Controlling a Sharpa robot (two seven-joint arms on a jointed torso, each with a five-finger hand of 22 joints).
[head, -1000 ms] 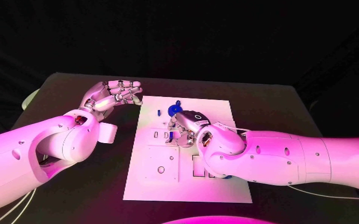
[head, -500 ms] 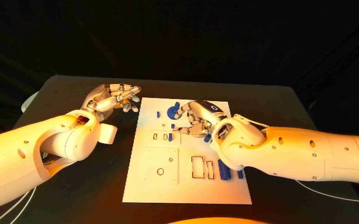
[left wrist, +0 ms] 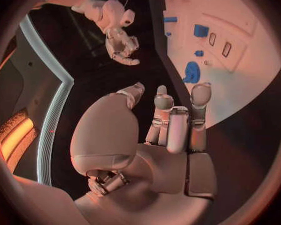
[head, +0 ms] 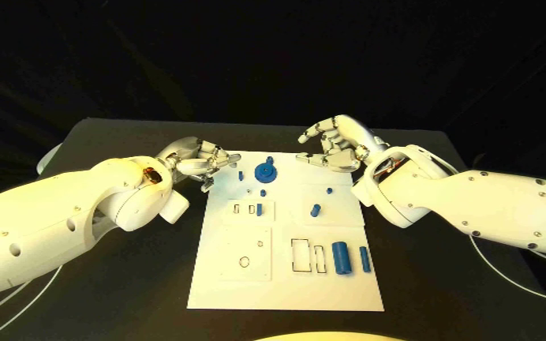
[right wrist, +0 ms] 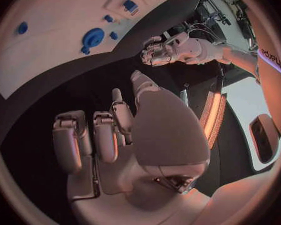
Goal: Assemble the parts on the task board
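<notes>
Fingers (head: 211, 158) of the left hand (head: 200, 159) are curling loosely inward, gripping nothing, hovering over the task board's (head: 287, 278) 10 o'clock corner.

Fingers (head: 324, 137) of the right hand (head: 337, 145) are likewise bending inward on nothing, hanging over the board's far edge at 1 o'clock.

Task board: lying at table centre, long axis running 12 to 6 o'clock; dark table is showing on every side.

Parts:
- round blue gear (head: 267, 172), lying at 12 o'clock, between the hands, touched by neither;
- blue cylinder (head: 339, 258), resting at 4 o'clock, long axis running 12 to 6;
- thin blue pin (head: 364, 259), lying just beside it, parallel.
</notes>
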